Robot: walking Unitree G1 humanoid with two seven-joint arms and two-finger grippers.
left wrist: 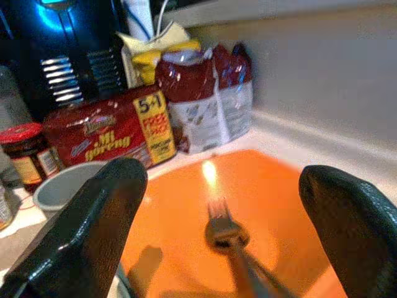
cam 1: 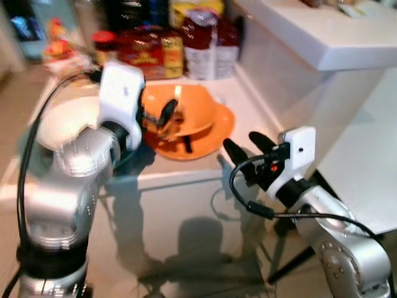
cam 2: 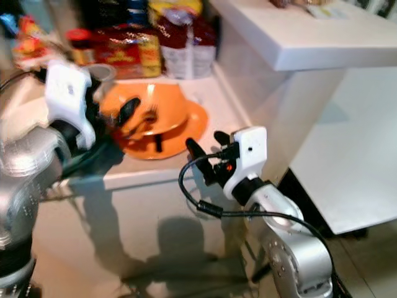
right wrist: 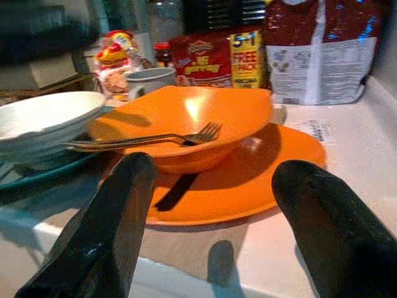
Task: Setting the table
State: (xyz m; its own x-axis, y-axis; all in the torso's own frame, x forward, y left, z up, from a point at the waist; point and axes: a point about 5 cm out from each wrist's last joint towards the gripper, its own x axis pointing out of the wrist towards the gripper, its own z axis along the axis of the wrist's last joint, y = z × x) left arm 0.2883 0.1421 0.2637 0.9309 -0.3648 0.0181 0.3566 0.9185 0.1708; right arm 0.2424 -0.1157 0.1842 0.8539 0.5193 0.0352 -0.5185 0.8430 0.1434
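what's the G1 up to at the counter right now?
It is facing a white counter that holds an orange bowl set on an orange plate, with a fork lying across the bowl. The left gripper hovers open over the bowl, with the fork between its fingers but not gripped. The right gripper is open at the counter's front edge, pointing at the plate. Nothing is lifted yet.
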